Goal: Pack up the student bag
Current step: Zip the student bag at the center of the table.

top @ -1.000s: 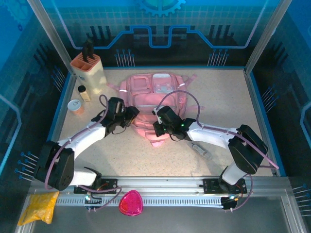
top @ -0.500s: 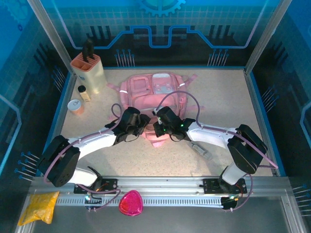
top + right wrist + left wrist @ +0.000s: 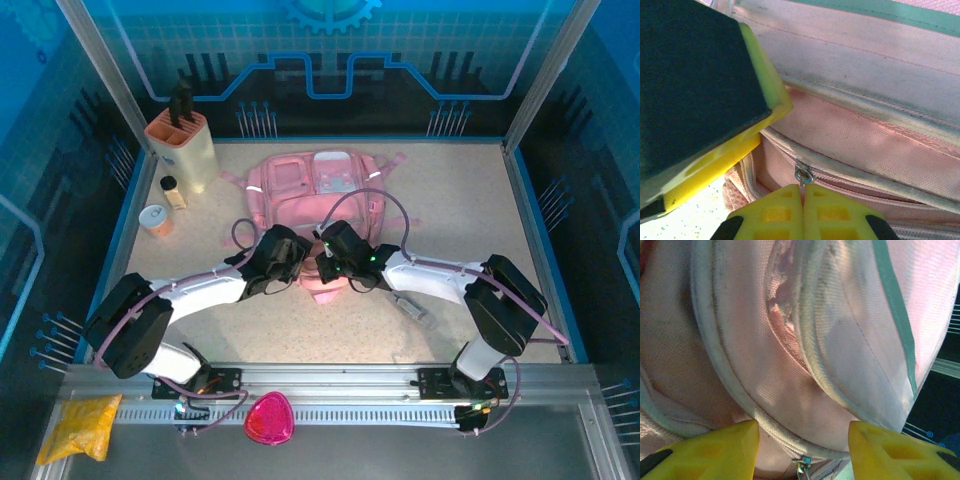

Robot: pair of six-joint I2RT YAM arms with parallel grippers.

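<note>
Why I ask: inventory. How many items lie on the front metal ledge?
2: a yellow bag at its left end, a magenta pouch near the middle. More may lie beyond the frame.

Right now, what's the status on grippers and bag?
Left gripper open, at bag. Right gripper shut on zipper pull. Left finger close beside it.

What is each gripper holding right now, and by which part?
The right gripper is shut on the zipper pull of the student bag. The left gripper stands open at the bag's seam, holding nothing.
</note>
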